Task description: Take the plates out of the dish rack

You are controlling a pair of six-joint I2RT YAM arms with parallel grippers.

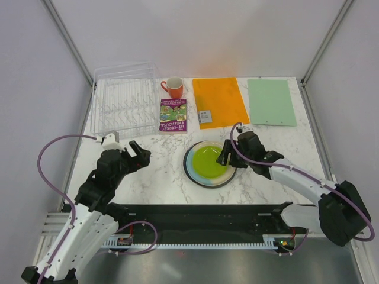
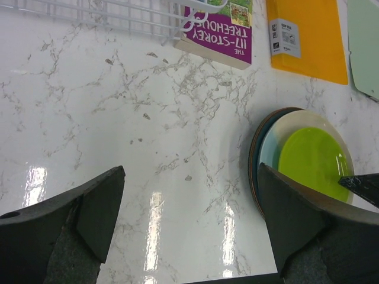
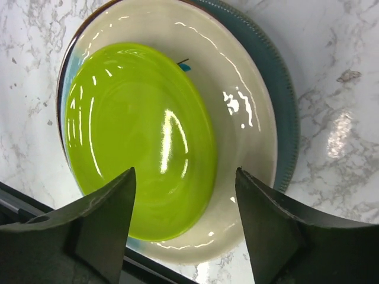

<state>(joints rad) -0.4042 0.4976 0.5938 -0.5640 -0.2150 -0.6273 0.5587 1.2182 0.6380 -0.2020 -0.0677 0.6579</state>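
Note:
The plates lie stacked flat on the marble table: the lime-green plate on top, the cream-and-light-blue plate under it, a dark teal rim below. The stack also shows in the left wrist view. The clear wire dish rack stands empty at the back left. My right gripper is open just above the stack's right edge, holding nothing. My left gripper is open and empty over bare marble left of the stack.
An orange mug stands right of the rack. A purple book lies in front of it. An orange mat with a small card and a green mat lie at the back right.

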